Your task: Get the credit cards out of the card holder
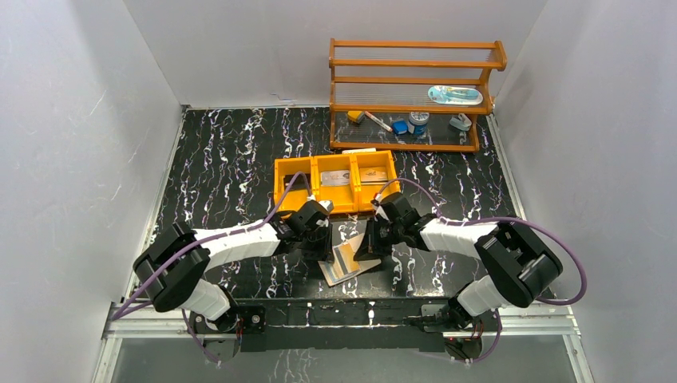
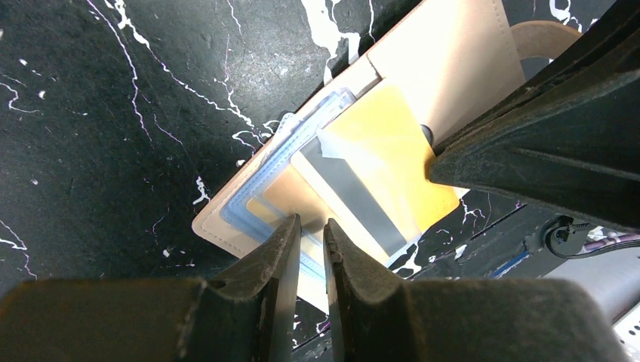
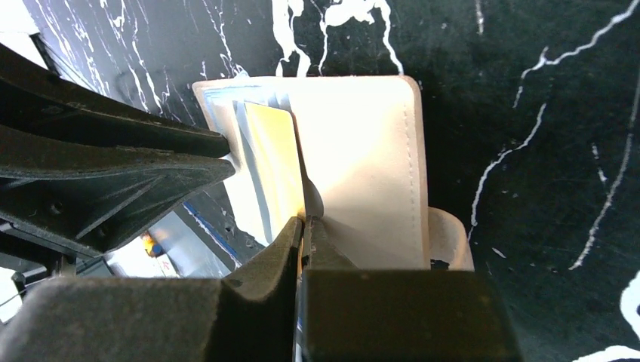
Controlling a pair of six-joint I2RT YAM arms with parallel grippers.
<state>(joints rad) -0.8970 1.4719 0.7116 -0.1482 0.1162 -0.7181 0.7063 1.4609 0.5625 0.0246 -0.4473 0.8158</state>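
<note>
The card holder [image 1: 349, 262] lies open on the black marbled table between my two grippers. In the left wrist view its tan panel [image 2: 460, 60] and side tab show, with blue-edged clear pockets. An orange-yellow credit card [image 2: 385, 151] with a grey stripe sticks halfway out of a pocket. A tan card [image 2: 283, 200] sits inside a pocket. My right gripper [image 3: 303, 222] is shut on the edge of the orange-yellow card [image 3: 273, 151]. My left gripper [image 2: 311, 226] is nearly closed on the holder's pocket edge; in the left wrist view its fingertips [image 3: 223, 143] are close together on it.
An orange three-compartment tray [image 1: 279, 183] with cards in it stands just behind the grippers. A wooden shelf [image 1: 415, 80] with small items is at the back right. The table's near edge and metal rail run close below the holder.
</note>
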